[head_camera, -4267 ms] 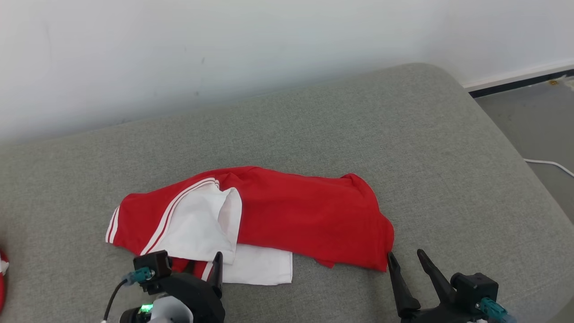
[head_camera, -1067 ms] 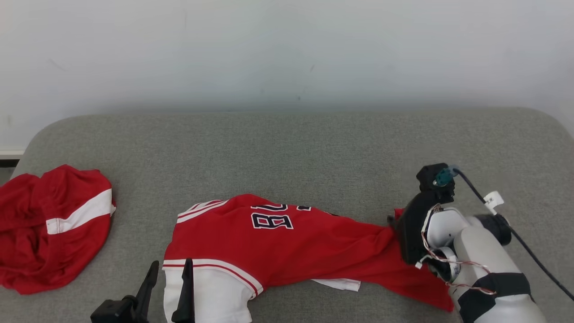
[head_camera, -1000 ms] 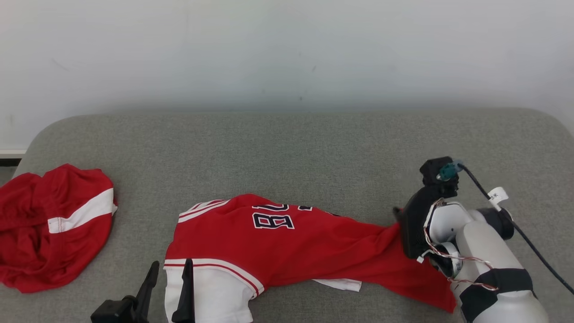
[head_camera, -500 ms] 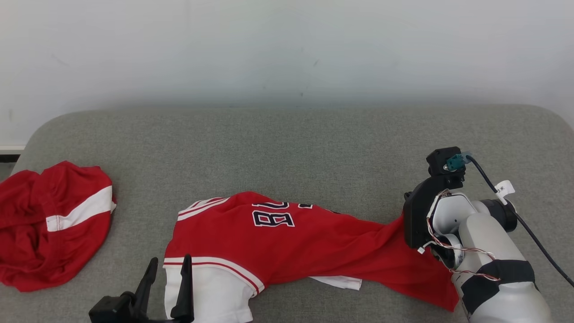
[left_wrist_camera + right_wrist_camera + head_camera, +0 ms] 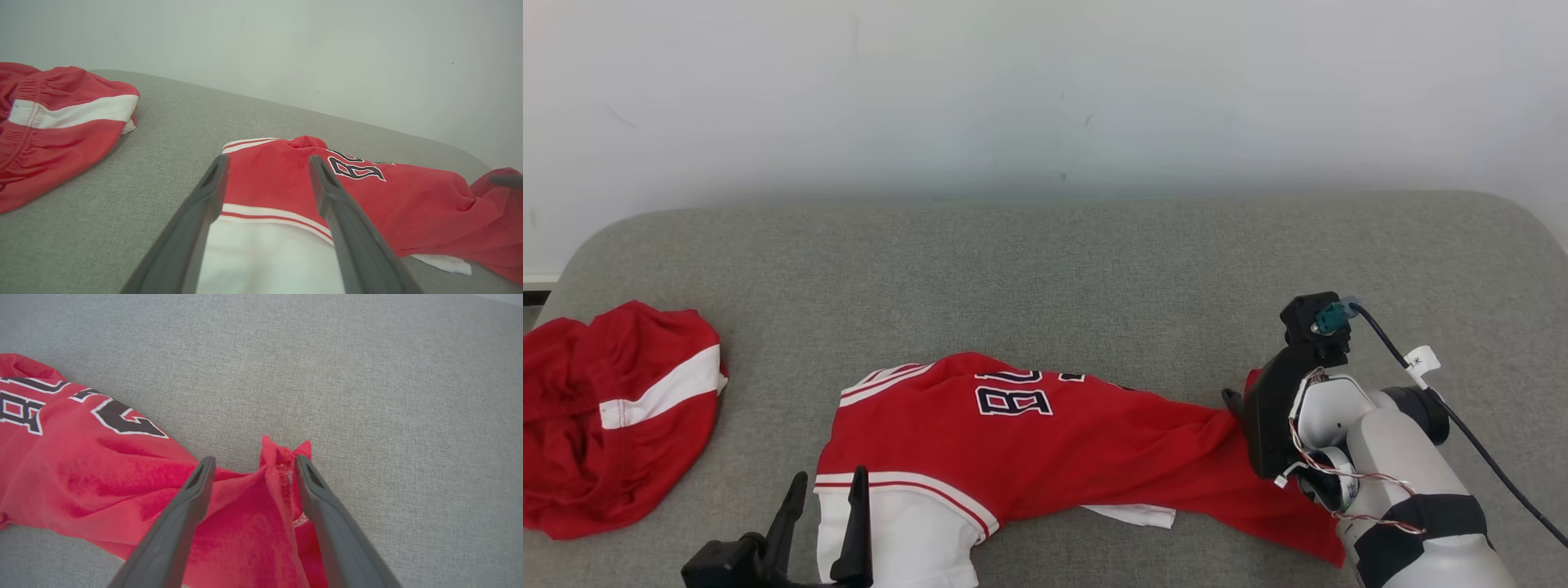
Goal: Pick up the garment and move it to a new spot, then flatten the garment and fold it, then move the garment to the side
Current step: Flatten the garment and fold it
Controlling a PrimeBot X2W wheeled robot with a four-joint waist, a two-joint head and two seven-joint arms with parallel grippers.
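Note:
The garment [image 5: 1045, 441] is a red jersey with dark numbers and a white panel, lying stretched left to right on the grey cushion [image 5: 1045, 278]. My left gripper [image 5: 829, 478] is open at the bottom left, its fingers over the jersey's white panel [image 5: 265, 253]. In the left wrist view that gripper [image 5: 268, 160] has nothing between its fingers. My right gripper [image 5: 1241, 392] is at the jersey's right end. In the right wrist view its jaws [image 5: 254, 459] stand apart, with a bunched peak of red cloth [image 5: 282, 457] rising between them against one finger.
A second red garment with a white stripe [image 5: 613, 416] lies crumpled at the cushion's left end, also in the left wrist view [image 5: 53, 122]. A white wall runs behind. A black cable [image 5: 1462, 416] trails from my right wrist. Bare cushion lies behind the jersey.
Half a second ago my right wrist stood in a slightly different place; it has moved a little and its jaws stand apart. The left gripper is still now, after rising and turning earlier.

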